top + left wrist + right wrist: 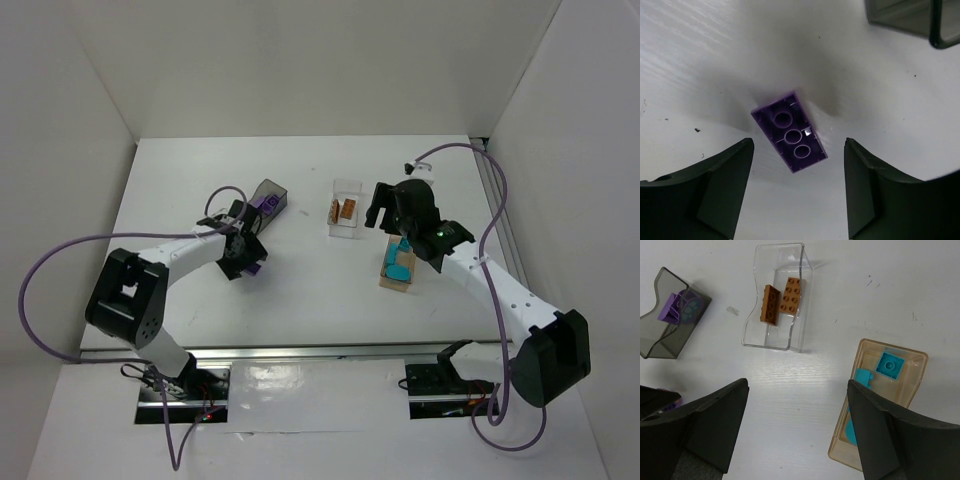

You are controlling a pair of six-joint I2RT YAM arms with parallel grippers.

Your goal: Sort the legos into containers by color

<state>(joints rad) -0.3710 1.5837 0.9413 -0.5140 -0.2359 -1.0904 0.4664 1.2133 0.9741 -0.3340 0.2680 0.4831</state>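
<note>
Left wrist view: the left gripper [797, 142] stands with its fingers [715, 190] spread and nothing between them in contact; it grasps nothing. Directly ahead of the fingers, centred in the gap and apart from both, a purple brick [789, 131] lies loose on the white table [700, 60], underside up, its three round sockets showing. Its long axis runs on a diagonal, from the far left-finger side to the near right-finger side, so it sits oblique to the line on which the fingers close. Judgement: closing as they stand would meet the brick at its corners and could twist it; a turn of the wrist to square the pads on the long sides looks advisable first. Beyond the right finger, at the far edge of this view, is the dark grey container [895, 17], judged the destination, since the right wrist view shows other purple pieces [671, 307] in it. The right gripper [797, 385] is likewise spread and unloaded, over bare table. Beyond its left finger lies the clear container [800, 270] holding two orange-brown bricks [771, 303]; just beside its right finger is the tan container [917, 370] with teal bricks [889, 363]. The left arm is plainly nearer the loose brick; the right is well apart from it.
</note>
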